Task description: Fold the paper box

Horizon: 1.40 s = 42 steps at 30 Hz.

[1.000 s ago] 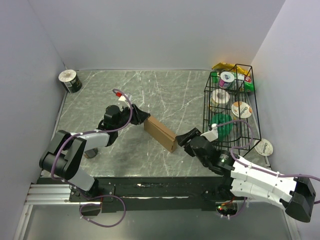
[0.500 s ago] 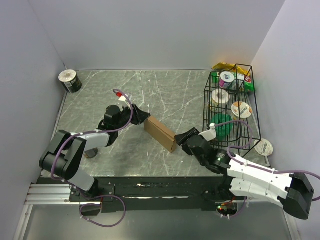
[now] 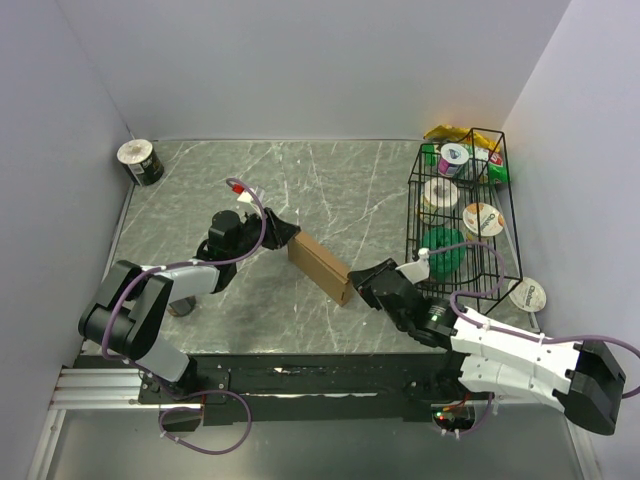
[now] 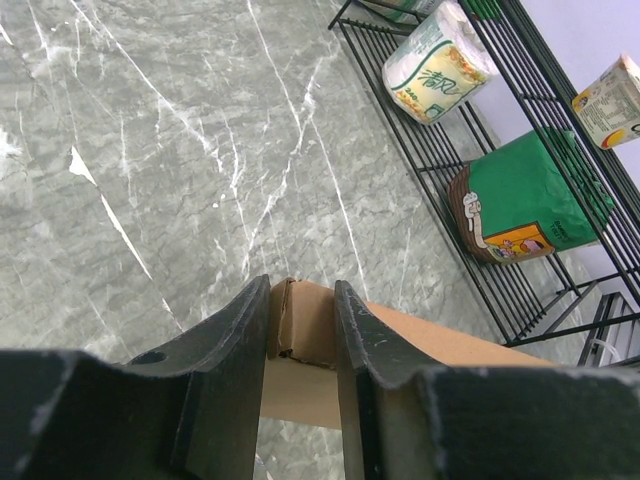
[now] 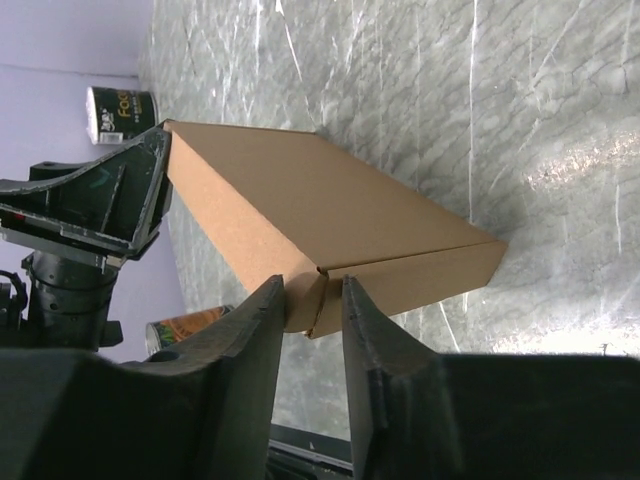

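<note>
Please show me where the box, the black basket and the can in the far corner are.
box (image 3: 320, 266): top view, middle of its upper face.
basket (image 3: 511, 215): top view, its right rim wire.
can (image 3: 134, 153): top view, its lid.

The place is a robotics lab test cell, not a home or a shop. Two robot arms, the black-and-grey left arm (image 3: 150, 295) and the white-and-black right arm (image 3: 510, 365), stand side by side at the near edge of a grey marble-patterned table (image 3: 330, 190). A bare aluminium rail (image 3: 90, 385) lies beside their bases, and loose purple cables (image 3: 262, 225) trail along them. Plain pale lilac walls (image 3: 300, 60) box the table in on three sides. A few groceries stand about as loose items: a black wire basket (image 3: 411, 215) of tubs and packets on the right, and a dark tin can (image 3: 140, 162) in the far left corner.
</note>
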Each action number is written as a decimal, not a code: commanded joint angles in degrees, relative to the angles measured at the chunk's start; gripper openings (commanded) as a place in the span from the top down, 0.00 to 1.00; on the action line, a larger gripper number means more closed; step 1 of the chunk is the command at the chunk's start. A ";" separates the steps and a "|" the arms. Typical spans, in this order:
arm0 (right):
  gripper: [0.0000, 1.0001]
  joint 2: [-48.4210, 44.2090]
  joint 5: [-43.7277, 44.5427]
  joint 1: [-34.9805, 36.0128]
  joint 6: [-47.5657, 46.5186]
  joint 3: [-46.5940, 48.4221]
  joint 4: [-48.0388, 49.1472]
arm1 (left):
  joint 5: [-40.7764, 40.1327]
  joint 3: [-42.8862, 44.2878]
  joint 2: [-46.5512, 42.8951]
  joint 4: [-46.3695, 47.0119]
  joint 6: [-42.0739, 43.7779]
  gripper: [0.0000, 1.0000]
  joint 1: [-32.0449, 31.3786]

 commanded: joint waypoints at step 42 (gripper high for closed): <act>0.98 31.85 7.64 10.37 1.91 19.25 -36.06 | -3.03 -1.85 2.02 -10.70 2.62 0.68 -0.75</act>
